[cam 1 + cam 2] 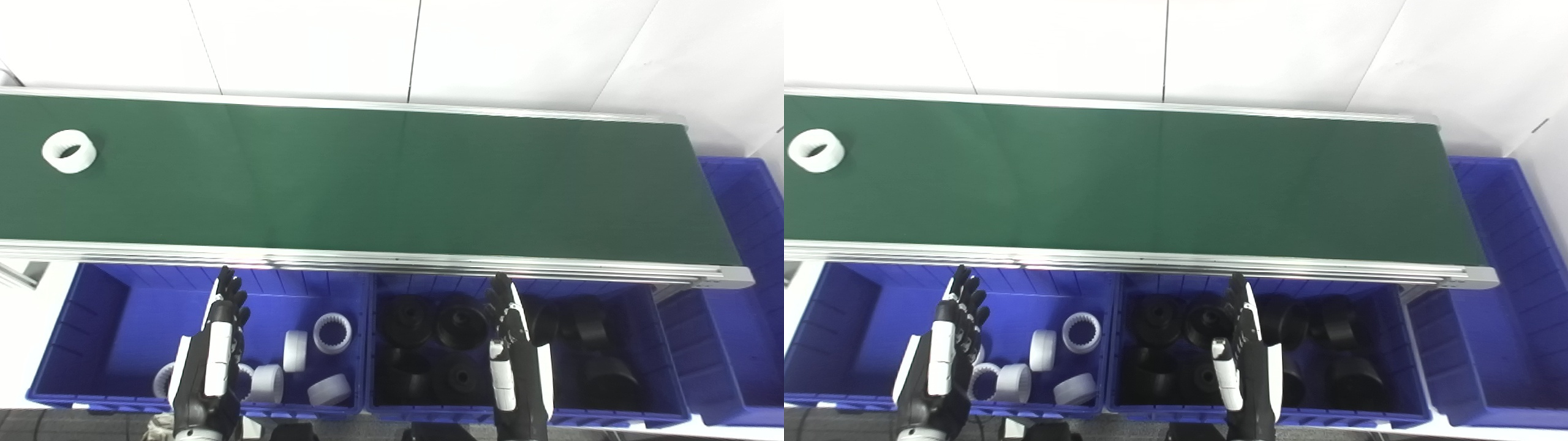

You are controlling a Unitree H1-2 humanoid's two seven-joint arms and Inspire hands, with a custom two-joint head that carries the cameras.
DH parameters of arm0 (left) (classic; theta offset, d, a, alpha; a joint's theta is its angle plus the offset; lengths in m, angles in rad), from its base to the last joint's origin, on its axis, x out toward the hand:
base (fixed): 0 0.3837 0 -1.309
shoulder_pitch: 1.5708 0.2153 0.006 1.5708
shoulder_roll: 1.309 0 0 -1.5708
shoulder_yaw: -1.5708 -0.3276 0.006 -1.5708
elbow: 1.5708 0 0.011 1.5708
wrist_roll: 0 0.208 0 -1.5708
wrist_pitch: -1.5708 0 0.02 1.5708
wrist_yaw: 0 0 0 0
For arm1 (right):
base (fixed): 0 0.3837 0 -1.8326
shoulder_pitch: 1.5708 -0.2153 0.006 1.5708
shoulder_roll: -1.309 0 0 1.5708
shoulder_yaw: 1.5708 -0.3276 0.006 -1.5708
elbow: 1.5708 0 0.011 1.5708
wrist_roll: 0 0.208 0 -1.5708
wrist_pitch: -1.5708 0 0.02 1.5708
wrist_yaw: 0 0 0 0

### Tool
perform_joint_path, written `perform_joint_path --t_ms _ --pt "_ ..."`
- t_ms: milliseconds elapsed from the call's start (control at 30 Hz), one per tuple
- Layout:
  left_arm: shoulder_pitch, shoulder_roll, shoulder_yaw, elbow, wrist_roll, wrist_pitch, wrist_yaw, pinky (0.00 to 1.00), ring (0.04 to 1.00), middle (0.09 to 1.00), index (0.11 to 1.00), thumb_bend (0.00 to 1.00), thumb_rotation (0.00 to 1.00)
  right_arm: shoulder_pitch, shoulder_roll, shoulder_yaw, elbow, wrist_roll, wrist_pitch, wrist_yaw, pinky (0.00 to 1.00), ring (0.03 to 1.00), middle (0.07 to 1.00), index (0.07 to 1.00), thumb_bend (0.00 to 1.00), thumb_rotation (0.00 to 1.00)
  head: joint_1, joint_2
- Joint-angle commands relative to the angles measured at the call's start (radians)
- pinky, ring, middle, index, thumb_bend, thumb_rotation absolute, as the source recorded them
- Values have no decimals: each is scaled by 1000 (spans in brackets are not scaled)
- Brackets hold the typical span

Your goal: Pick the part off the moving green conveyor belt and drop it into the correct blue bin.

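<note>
Waiting step: nothing has been picked. The white ring [69,151] lies flat on the belt [392,184] at its far left end, well apart from both hands and up-left of the left hand's fingertips. The left hand [214,355] hovers over the left bin [92,318], fingers extended, slightly spread, holding nothing; fingertips point toward the belt's near rail and stop just short of it. The right hand [511,355] hovers over the middle bin [643,343], fingers straight and close together, likewise empty, fingertips near the same rail. Below and right of the left fingers lie white rings [306,361]; around the right fingers lie black parts [441,318]. A third bin [747,306] stands beyond the belt's right end. Judgement: the ring matches the left bin's contents, so the left hand is best placed. The next move calls for reaching fingertips over the rail, timing the closure to belt travel, and gripping across the ring's rim.
</note>
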Motion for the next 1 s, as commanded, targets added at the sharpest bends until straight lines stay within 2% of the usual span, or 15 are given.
perform_joint_path --t_ms 0,200,433,667,867,967 --pt "-5 2 -5 -13 25 -46 5 1000 1000 1000 1000 437 943 -1 24 17 -16 22 -30 14 897 928 941 952 834 1000 1 -1" --pt "-1 7 -9 -2 38 -76 2 1000 1000 1000 1000 435 950 11 32 19 -23 74 -16 29 900 931 945 951 784 1000 0 -6" --pt "8 9 -16 -7 45 -84 0 1000 1000 1000 1000 424 955 23 24 23 -38 84 -3 40 903 931 942 947 790 1000 7 -9" --pt "18 11 -19 -3 54 -90 1 1000 1000 1000 1000 386 987 29 21 20 -22 98 -19 56 913 937 940 946 821 1000 16 -53" --pt "13 15 -16 7 47 -107 -3 1000 999 1000 1000 413 966 32 32 15 -21 92 -10 52 896 926 931 934 837 1000 15 -45" --pt "10 15 -14 -1 38 -93 -5 1000 1000 1000 1000 417 959 34 34 17 -26 84 -4 51 895 926 934 936 832 1000 9 -38"
